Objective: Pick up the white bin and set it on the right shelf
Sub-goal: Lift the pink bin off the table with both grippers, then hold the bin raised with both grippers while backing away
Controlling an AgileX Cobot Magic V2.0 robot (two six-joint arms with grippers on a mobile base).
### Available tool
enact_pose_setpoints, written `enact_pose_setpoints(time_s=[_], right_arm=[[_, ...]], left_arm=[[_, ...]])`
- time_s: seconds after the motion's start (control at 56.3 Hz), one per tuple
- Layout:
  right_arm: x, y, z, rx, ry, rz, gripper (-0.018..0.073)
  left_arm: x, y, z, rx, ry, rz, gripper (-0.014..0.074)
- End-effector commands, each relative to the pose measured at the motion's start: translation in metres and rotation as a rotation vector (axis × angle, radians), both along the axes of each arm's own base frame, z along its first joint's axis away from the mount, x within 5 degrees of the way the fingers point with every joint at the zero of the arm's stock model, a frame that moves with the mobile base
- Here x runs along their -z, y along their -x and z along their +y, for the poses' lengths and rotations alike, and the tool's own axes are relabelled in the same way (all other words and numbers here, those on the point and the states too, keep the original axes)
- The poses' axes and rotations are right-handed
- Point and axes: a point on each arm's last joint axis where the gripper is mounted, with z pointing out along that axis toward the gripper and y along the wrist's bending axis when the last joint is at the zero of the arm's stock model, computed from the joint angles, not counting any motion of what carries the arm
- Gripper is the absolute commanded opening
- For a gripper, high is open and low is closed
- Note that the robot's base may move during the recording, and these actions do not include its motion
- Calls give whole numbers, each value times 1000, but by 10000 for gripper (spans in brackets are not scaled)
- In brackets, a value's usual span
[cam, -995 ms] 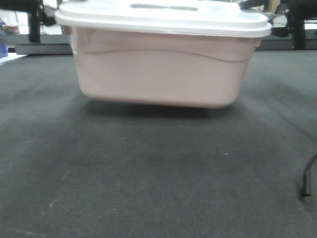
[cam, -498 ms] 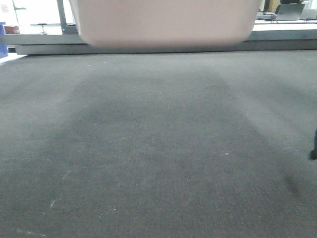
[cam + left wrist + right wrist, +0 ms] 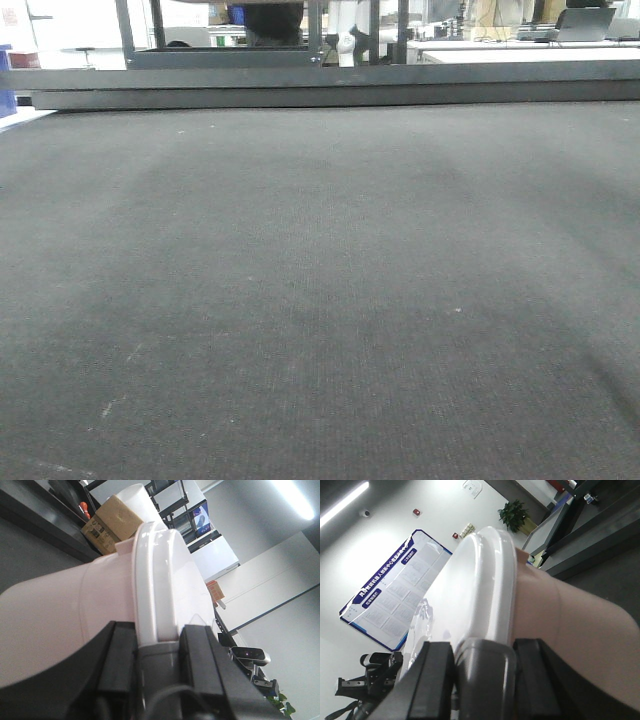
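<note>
The large, rounded pale pinkish-white plastic bin (image 3: 60, 615) sits right against both wrists, gripped at opposite ends. The left end effector (image 3: 157, 636) has its black fingers (image 3: 117, 665) closed tight over the rim of the flat white lid (image 3: 485, 580), and the right end effector (image 3: 482, 647) pinches the rim likewise. The dark grey textured worktop (image 3: 320, 300) spreads below. A brown cardboard box (image 3: 107, 522) stands just behind the bin. A green potted plant (image 3: 512, 512) and a blue-framed wall poster (image 3: 395, 597) are well beyond.

Dk grey textured mat (image 3: 320, 300), few pale specks (image 3: 105, 408) on it, grey rail (image 3: 330, 97) along far edge
</note>
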Motion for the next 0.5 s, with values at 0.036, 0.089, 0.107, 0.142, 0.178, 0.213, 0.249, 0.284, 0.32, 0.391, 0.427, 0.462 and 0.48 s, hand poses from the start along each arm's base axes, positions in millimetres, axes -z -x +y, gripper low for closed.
enact_pose_setpoints(time_s=[0.036,0.089,0.107,0.142,0.178,0.213,0.249,0.284,0.32,0.391,0.427,0.462,0.48], right_arm=[[-39,54,37,-452,-81,-188,60],[-39,54,37,-452,-81,-188,60],[-39,54,37,-452,-81,-188,60],[-39,54,37,-452,-81,-188,60],[-39,54,37,-452,-81,-188,60],[-39,54,37,-452,-81,-188,60],[-39,54,37,-446,-81,-187,60],[-39,53,36,-439,-81,-186,60],[-39,53,36,-434,-81,-184,60],[-39,52,36,-423,-79,-181,60],[-39,51,36,-415,-80,-180,60],[-39,50,35,-404,-80,-177,60],[-39,50,35,-398,-80,-176,60]], left_arm=[[-33,55,-31,378,15,-138,-125],[-33,54,-31,378,15,-136,-125],[-33,54,-31,378,15,-136,-125],[-33,54,-31,378,15,-136,-125],[-33,54,-31,378,15,-136,-125],[-33,54,-31,377,15,-136,-125],[-33,54,-31,377,15,-136,-125],[-33,54,-31,377,15,-136,-125],[-33,53,-31,371,15,-135,-126],[-33,53,-31,364,16,-134,-126],[-33,53,-31,364,16,-134,-126],[-33,53,-31,364,16,-134,-126],[-33,53,-31,364,16,-134,-126]])
